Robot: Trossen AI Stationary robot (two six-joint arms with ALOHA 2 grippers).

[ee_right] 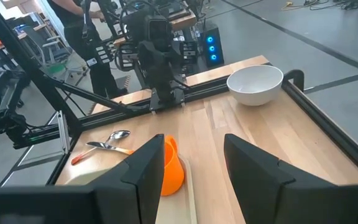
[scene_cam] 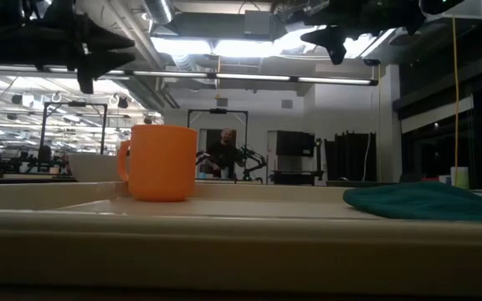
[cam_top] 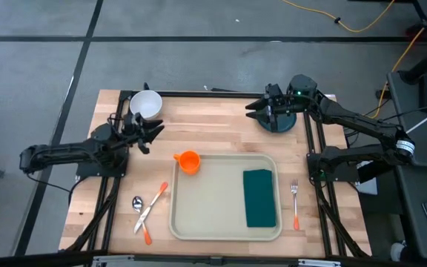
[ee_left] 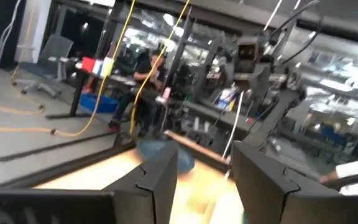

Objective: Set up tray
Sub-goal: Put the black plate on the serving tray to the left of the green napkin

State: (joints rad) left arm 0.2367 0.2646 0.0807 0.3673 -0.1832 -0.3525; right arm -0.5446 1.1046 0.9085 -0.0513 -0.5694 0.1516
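The beige tray (cam_top: 213,211) lies on the wooden table near its front edge. An orange cup (cam_top: 189,161) (scene_cam: 159,163) (ee_right: 171,167) stands upright on the tray's far left corner. A dark green folded cloth (cam_top: 259,197) (scene_cam: 425,201) lies flat on the tray's right part. My left gripper (cam_top: 153,132) (ee_left: 202,180) hovers open above the table, between the white bowl (cam_top: 146,104) and the cup. My right gripper (cam_top: 255,110) (ee_right: 191,168) hovers open at the far right, beside the dark teal plate (cam_top: 282,121). Neither touches anything.
A spoon (cam_top: 137,202) and an orange-handled knife (cam_top: 153,204) lie on the table left of the tray. An orange-handled fork (cam_top: 295,204) lies to its right. The bowl (ee_right: 255,84) sits at the far left corner. A person (scene_cam: 224,150) shows in the room beyond.
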